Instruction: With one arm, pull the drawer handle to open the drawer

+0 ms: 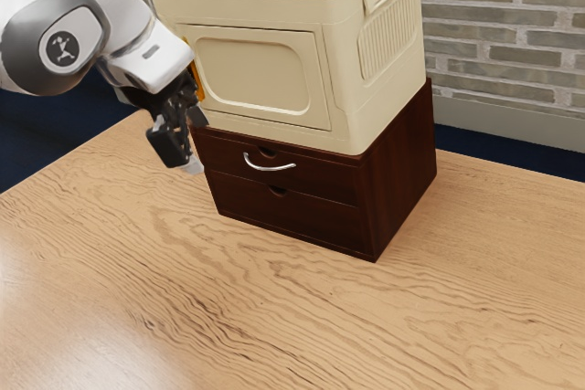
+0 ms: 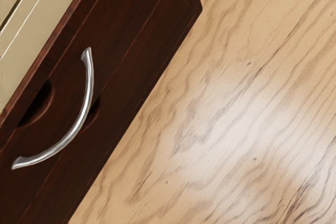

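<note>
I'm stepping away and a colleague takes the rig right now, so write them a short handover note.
Gripper: the gripper hangs in front of the dark wooden chest, off the exterior view's left end of the handle, not touching it. I can't tell whether it is open or shut.
Handle: the curved silver handle is on the upper drawer, with nothing on it.
Done: the arm is near the chest; the upper drawer looks shut.
Left: line up with the handle, take hold, pull the drawer out.
Note: a cream cabinet stands on the chest; I'd keep clear of it.
</note>
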